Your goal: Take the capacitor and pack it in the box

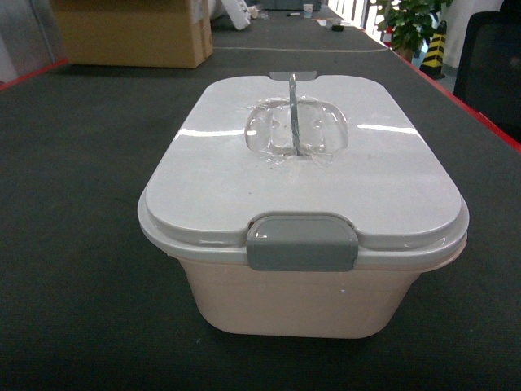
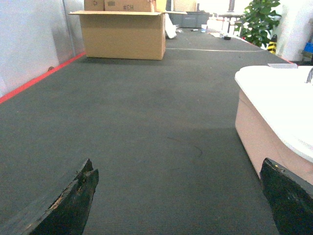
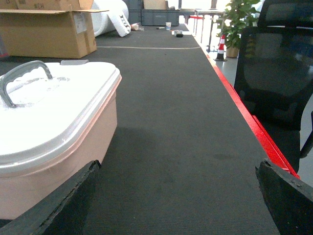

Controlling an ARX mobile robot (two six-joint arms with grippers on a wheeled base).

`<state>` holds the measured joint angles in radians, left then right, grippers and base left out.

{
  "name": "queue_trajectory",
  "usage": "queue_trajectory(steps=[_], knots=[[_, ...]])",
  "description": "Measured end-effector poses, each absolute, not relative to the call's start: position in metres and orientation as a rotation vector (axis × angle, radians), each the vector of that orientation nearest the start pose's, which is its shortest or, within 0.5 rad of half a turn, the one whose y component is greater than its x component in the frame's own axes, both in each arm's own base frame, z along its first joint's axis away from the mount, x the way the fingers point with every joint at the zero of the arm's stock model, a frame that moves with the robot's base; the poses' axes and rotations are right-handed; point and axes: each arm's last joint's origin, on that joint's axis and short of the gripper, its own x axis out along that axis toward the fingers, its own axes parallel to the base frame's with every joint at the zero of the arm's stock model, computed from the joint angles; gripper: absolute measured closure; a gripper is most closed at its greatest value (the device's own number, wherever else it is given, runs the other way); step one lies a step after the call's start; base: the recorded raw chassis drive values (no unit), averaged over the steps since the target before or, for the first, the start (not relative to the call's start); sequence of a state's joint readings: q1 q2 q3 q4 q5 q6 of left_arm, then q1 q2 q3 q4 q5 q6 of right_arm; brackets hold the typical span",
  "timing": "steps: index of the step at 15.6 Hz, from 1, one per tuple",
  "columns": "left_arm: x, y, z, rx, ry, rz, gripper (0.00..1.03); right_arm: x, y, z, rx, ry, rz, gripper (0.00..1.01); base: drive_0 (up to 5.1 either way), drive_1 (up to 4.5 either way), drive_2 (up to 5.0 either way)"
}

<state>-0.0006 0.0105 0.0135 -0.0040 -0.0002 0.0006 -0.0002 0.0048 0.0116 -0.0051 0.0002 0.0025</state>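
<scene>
The box [image 1: 301, 301] is a pale pink tub standing in the middle of the dark mat. Its white lid [image 1: 326, 175] is down, with the grey latch [image 1: 302, 243] at the near side and the grey handle [image 1: 295, 126] upright on top. No capacitor shows in any view. My left gripper [image 2: 177, 166] is open over bare mat, with the box [image 2: 254, 132] just to its right. On the other side my right gripper [image 3: 178, 166] is open too, nothing between its fingers, and the box [image 3: 63, 161] is close on its left. Neither gripper appears in the head view.
A brown cardboard box [image 1: 130, 32] stands at the far left of the mat. A red strip [image 1: 480, 114] marks the right table edge, with a black chair [image 3: 279, 73] beyond it. A potted plant [image 1: 407, 20] is far back on the right.
</scene>
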Motion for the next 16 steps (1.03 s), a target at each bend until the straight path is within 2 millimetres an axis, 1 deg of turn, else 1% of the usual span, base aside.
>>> queue_trajectory(steps=[16], knots=[[0.0975, -0.0001, 0.1669, 0.001, 0.001, 0.000, 0.05, 0.0973, 0.0000, 0.1666, 0.002, -0.002, 0.000, 0.03, 0.0, 0.00, 0.0]])
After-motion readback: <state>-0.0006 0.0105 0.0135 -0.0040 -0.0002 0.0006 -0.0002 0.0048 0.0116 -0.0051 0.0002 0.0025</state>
